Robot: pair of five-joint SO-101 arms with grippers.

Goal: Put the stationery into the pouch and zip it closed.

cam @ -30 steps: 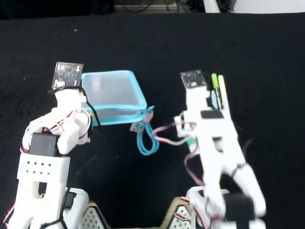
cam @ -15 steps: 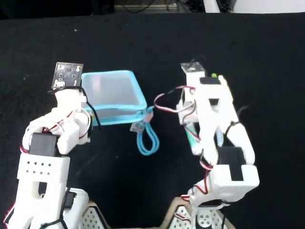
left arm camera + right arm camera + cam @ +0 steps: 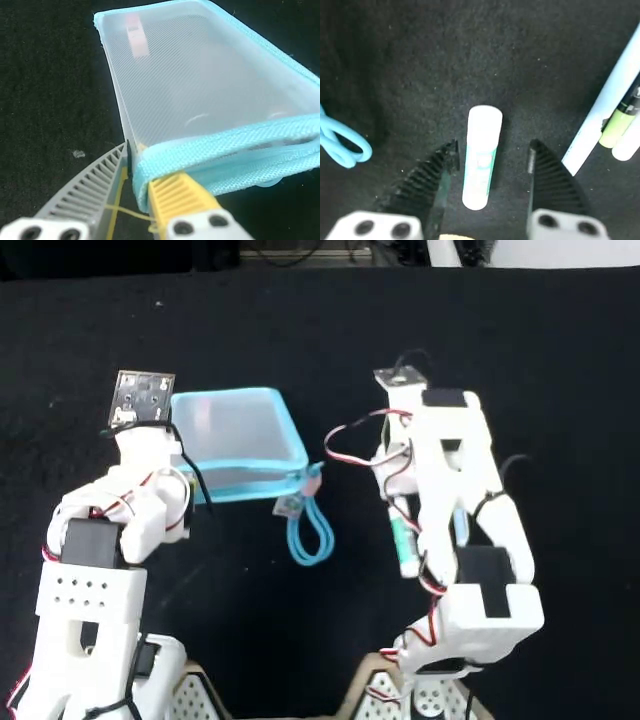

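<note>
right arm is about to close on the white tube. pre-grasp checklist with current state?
1. Right gripper open, one finger on each side of the white tube: ok.
2. Tube lying flat, apart from the pens beside it: ok.
3. Left gripper shut on the pouch corner: ok.
4. Pouch mouth open enough for the tube: cannot tell.
5. Blue loop cord apart from the right gripper's fingers: ok.
</note>
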